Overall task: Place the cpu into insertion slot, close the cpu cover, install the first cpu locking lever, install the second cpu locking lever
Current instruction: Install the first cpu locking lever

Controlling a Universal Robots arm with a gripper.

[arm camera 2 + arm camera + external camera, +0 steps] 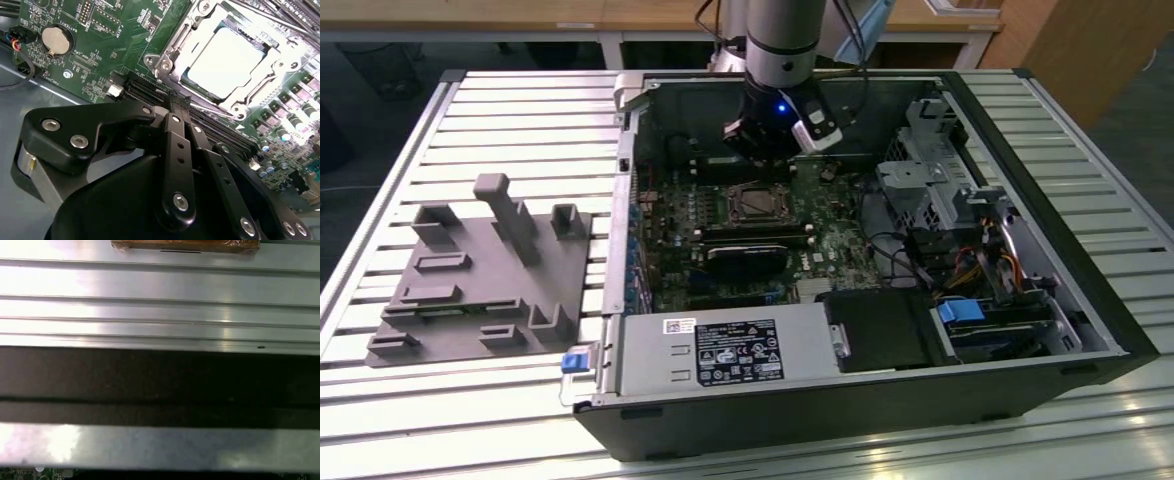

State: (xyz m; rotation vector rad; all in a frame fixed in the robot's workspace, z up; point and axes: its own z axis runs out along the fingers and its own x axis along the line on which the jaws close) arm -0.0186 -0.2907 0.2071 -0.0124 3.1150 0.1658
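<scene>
Second wrist view is showing the cpu (pixel 231 59) lying seated under the thin, springy cpu cover (pixel 175 42); pincer (pixel 176 102) closed, gripping nothing

1. Exterior view: uneven overhead light. The slatted desk (pixel 480 400) shows bright glare near the lower edge, and the inside of the computer case (pixel 854 250) lies in shadow.
2. Second wrist view: the cpu (pixel 230 55) is overexposed to near white. The near black fingers (pixel 175 165) are dark and slightly soft; the motherboard (pixel 110 45) is sharp.
3. First wrist view: metal rails (pixel 160 300) carry streaked reflections above a dark, detail-free band (pixel 160 385).
</scene>
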